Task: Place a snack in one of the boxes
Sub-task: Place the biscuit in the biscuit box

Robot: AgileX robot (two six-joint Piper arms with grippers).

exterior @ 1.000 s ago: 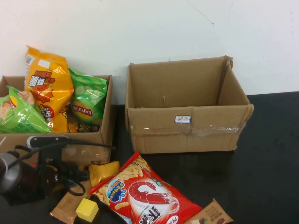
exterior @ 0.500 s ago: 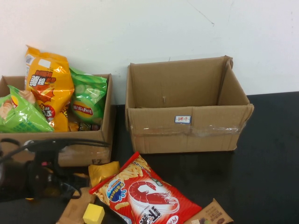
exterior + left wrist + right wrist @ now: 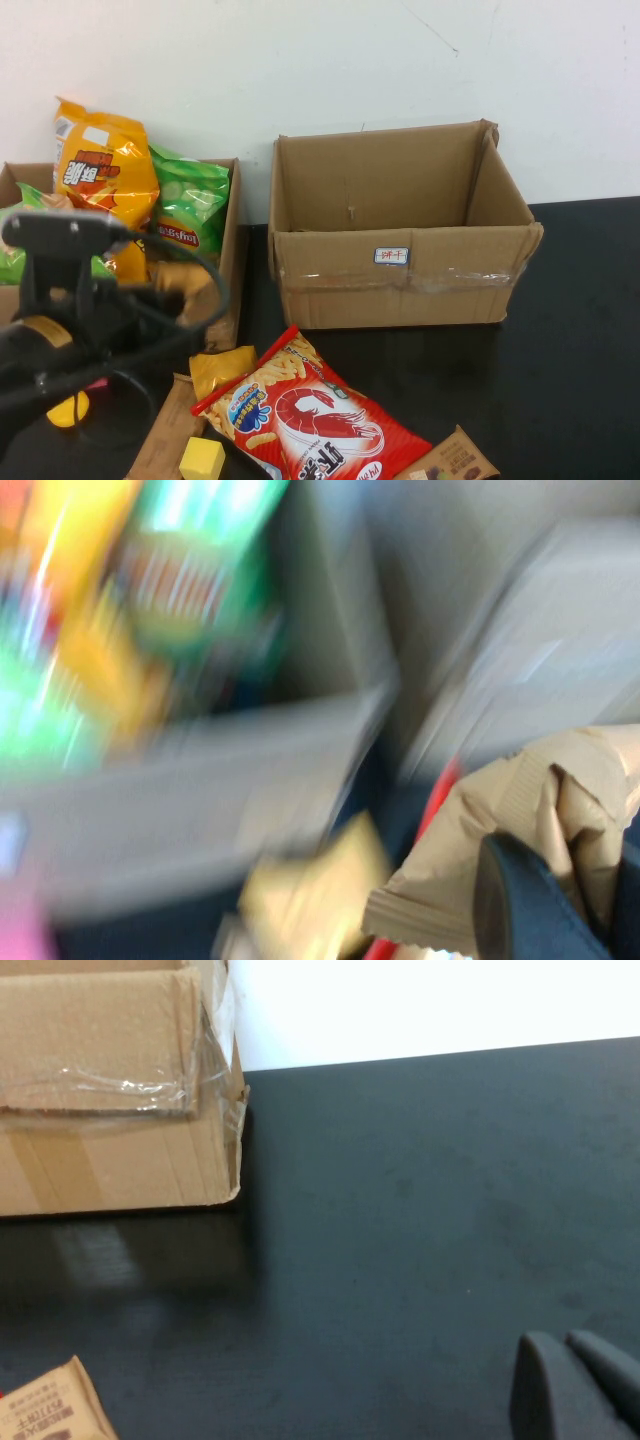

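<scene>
**Left arm up with a tan packet, right arm parked**

Black tabletop [image 3: 580, 330] ran up to a white wall [image 3: 300, 60]. Largest on it, the open cardboard box [image 3: 400, 275] stood right of centre, nothing visible inside. A second box [image 3: 232, 250] at the left held an orange chip bag [image 3: 105, 175] and a green chip bag [image 3: 190, 205], both upright. Nearer the robot lay a red shrimp-cracker bag [image 3: 310, 415], a yellow packet [image 3: 220, 368] touching its upper left corner, and a small yellow cube [image 3: 203, 458].

Left gripper [image 3: 178, 290] hung in front of the left box, jaws clamped on a tan snack packet [image 3: 520, 830]. Right gripper [image 3: 575, 1385] hung high over bare table, well apart from the boxes, fingers [image 3: 540, 1380] pressed together, holding nothing.
</scene>
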